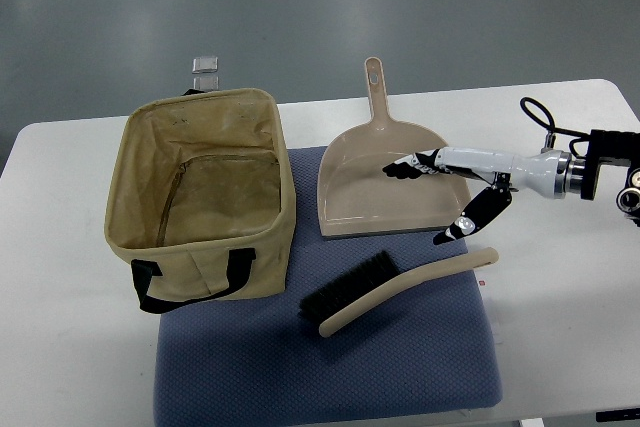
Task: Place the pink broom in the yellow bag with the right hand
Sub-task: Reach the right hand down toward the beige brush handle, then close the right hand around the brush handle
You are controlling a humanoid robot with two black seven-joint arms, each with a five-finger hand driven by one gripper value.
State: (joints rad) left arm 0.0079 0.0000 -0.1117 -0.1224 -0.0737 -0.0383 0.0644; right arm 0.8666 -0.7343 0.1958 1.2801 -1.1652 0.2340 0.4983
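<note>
right hand (440, 197) open above dustpan (385, 182); broom (400, 289) free near mat edge.

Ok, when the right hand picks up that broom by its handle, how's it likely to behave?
The broom looks like rigid moulded plastic, so it should probably lift stiff. Its black bristles sit at one end, so that end may dip. The handle is slim and smooth, so it could slip in the open right hand.

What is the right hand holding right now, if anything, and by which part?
Nothing. The right hand hovers open over the dustpan, fingers spread. The broom lies untouched on the blue mat.
</note>
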